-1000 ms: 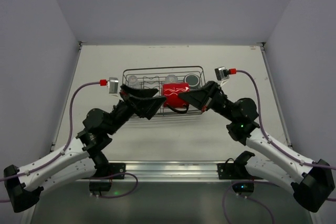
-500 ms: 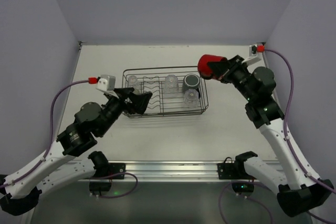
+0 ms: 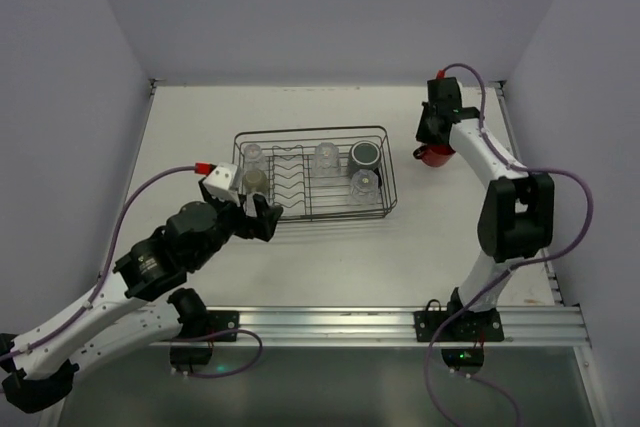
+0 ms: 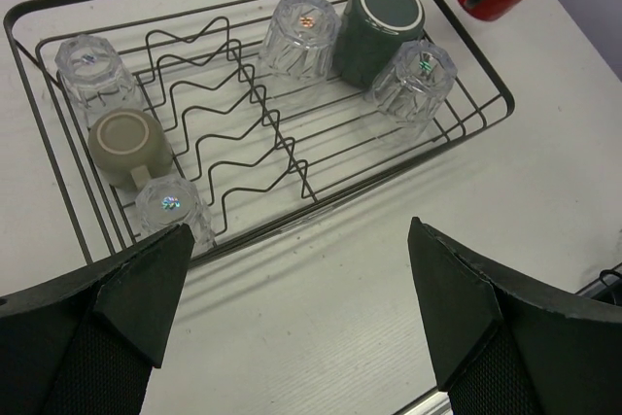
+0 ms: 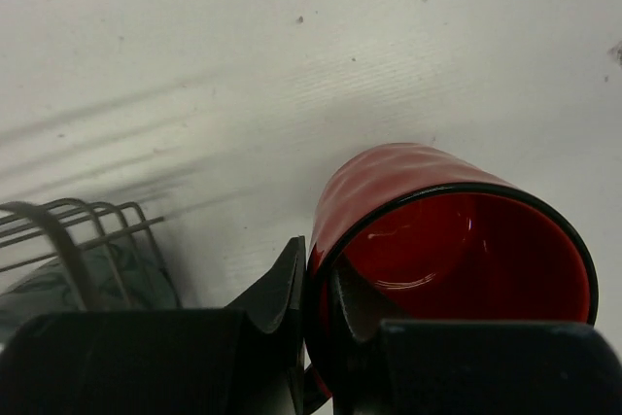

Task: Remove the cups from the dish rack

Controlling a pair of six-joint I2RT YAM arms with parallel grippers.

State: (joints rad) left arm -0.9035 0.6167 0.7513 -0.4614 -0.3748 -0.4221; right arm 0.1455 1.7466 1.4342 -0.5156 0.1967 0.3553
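The black wire dish rack (image 3: 310, 131) sits mid-table and also shows in the left wrist view (image 4: 273, 228). It holds a dark grey-green mug (image 4: 377, 26), an olive-tan cup (image 4: 126, 148) and several clear glasses (image 4: 303, 34), all upside down. My right gripper (image 3: 433, 143) is to the right of the rack, shut on the red mug (image 3: 437, 155). In the right wrist view my right gripper (image 5: 321, 308) pinches the red mug (image 5: 437, 230) by its rim, one finger inside. The mug is low over the table; I cannot tell if it touches. My left gripper (image 4: 298, 230) is open and empty, just in front of the rack's near-left corner (image 3: 262, 219).
White walls close the table at the back and both sides. The red mug is just right of the rack. A metal rail (image 3: 320, 322) runs along the near edge. Bare table (image 3: 330, 257) lies in front of the rack.
My right arm lifted the red mug out of the rack, carried it right and lowered it just beside the rack. My left gripper drew back from the rack.
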